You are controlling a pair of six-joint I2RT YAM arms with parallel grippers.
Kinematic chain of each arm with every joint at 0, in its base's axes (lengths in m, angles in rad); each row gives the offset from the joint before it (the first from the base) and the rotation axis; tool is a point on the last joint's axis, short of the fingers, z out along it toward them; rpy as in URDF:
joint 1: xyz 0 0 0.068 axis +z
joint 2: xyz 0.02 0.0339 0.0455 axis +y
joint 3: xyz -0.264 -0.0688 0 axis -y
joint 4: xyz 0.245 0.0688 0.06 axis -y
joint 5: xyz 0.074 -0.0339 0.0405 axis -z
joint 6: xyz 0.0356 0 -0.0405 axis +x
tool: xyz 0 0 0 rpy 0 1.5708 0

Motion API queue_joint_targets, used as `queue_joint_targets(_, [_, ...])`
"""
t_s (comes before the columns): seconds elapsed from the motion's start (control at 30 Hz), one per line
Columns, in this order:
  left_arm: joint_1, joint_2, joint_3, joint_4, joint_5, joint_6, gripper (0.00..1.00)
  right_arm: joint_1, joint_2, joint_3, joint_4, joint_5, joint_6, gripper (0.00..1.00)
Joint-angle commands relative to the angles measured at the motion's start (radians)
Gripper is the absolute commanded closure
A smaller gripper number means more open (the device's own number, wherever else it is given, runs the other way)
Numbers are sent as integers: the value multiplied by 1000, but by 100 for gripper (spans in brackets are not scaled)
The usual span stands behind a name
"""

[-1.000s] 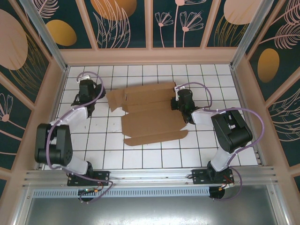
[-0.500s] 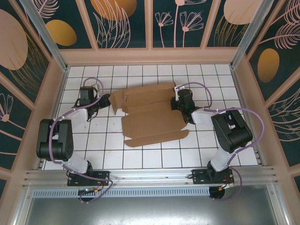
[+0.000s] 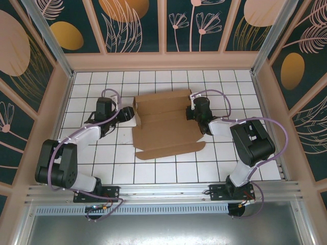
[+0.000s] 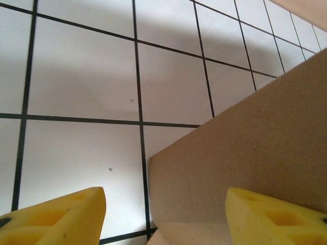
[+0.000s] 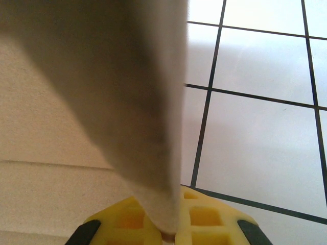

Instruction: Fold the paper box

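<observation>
The brown paper box (image 3: 166, 127) lies partly unfolded in the middle of the tiled floor. Its left side flap (image 3: 136, 113) now stands raised. My left gripper (image 3: 127, 115) is right against that flap from the left. In the left wrist view its yellow fingers (image 4: 57, 216) stand wide apart, open, with the cardboard flap (image 4: 245, 153) just ahead between them. My right gripper (image 3: 192, 110) is at the box's right edge. Seen from the right wrist, the yellow pads (image 5: 207, 222) are shut on the thin edge of an upright flap (image 5: 138, 102).
White tiled floor (image 3: 102, 153) surrounds the box, bounded by wooden walls (image 3: 61, 102) on the left, back and right. The near flap (image 3: 171, 149) of the box lies flat toward the arm bases. Cables loop over both wrists.
My left arm has swung right to the box's left flap, and that flap has gone from lying flat to standing up. The right arm and its hold are unchanged.
</observation>
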Motion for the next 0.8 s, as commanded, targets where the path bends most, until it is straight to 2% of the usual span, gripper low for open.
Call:
queue_joint_targets(0.0, [-44,12,21,-26,15,48,36,16,13,9,-20,-9,14,94])
queue_joint_targets(0.23, [-118,5,61,-116,-34,105,37,16,14,4,-22,4,13,93])
queue_joint_targets(0.47, [-130,-18,54,-150,-55,130,38,16,20,4,-18,16,19,93])
queue_joint_targets(0.77, [-152,-19,116,-254,-72,289,41,14,25,6,-21,22,16,93])
